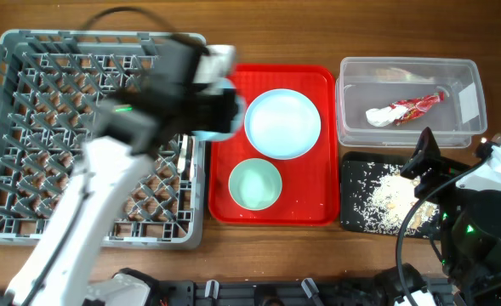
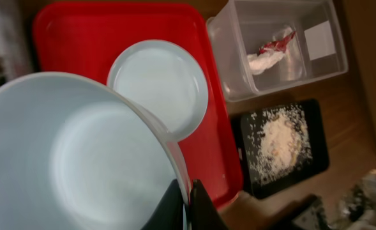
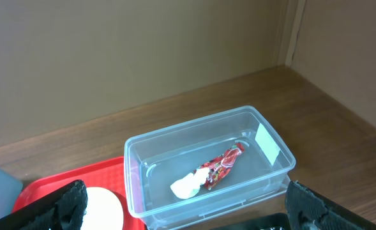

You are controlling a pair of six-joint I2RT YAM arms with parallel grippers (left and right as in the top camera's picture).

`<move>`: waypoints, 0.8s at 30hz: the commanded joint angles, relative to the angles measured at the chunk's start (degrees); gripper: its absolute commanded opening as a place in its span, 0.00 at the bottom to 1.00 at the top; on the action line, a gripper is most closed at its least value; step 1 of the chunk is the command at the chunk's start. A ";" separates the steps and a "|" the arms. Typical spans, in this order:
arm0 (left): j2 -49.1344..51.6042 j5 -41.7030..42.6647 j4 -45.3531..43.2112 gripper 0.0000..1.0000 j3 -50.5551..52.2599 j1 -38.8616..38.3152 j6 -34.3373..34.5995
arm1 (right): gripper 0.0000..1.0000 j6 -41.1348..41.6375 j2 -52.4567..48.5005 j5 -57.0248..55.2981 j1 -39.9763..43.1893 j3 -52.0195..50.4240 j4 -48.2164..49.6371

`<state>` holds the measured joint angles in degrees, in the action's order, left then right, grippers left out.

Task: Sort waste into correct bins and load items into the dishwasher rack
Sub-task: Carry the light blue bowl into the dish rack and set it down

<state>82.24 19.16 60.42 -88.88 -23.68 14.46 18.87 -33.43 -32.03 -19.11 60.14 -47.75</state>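
Pale blue-white bowl (image 2: 79,160): fills lwr left of L wrist frame, tilted, hollow toward cam. In overhead it sits upper ctr, at the seam between rack and red tray, mostly hidden under the arm.

L gripper (image 2: 188,207): bottom ctr of L wrist frame, jaws clamped thin on the bowl's rim, one finger inside the wall, one outside.

R gripper (image 3: 184,198): jaws spread wide at both lwr corners of R wrist frame, holding nothing, above the bins at frame right in overhead.

Handling (est.): bowl looks light, stiff, glossy, so prob. slippery. A one-point rim pinch lets it swing, so move slowly. Unlikely to shatter. The rim is the only practical hold; the wall is too wide.

Dishwasher rack (image 1: 12,127): grey peg crate, left third of overhead.

Red tray (image 1: 318,81): ctr. It carries the pale blue plate (image 1: 282,123) above and the mint-green bowl (image 1: 255,184) below.

Clear tub (image 1: 345,102): upper right. It holds the snack wrapper (image 1: 416,105) and napkin (image 1: 379,116), touching.

Black tray (image 1: 352,212): lwr right, w/ rice-like crumbs (image 1: 386,200).
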 commanded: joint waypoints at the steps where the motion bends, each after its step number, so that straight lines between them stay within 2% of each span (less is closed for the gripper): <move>1: -2.21 21.44 7.48 0.04 -0.13 14.49 -11.69 | 1.00 0.66 -0.11 -0.92 0.13 0.50 0.09; 7: 0.15 35.01 21.03 0.04 1.01 30.12 -28.09 | 1.00 0.68 -0.11 -0.92 0.13 0.50 0.09; 9: 1.92 36.41 24.48 0.04 2.05 33.14 -32.41 | 1.00 0.68 -0.11 -0.94 0.13 0.50 0.09; 12: 4.52 36.89 25.83 0.04 3.45 36.98 -35.12 | 1.00 0.70 -0.11 -0.94 0.13 0.50 0.09; 15: 7.19 42.36 26.84 0.04 3.80 40.28 -36.20 | 1.00 0.68 -0.11 -0.94 0.13 0.50 0.09; 18: 9.07 47.06 28.83 0.04 3.80 41.66 -40.24 | 1.00 0.68 -0.11 -0.94 0.13 0.50 0.09; 24: 10.84 46.16 27.85 0.04 7.52 41.97 -41.72 | 1.00 0.68 -0.11 -0.94 0.13 0.50 0.09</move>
<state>91.90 62.43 89.36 -84.62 17.80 -23.94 18.85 -33.43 -32.03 -19.11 60.14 -47.77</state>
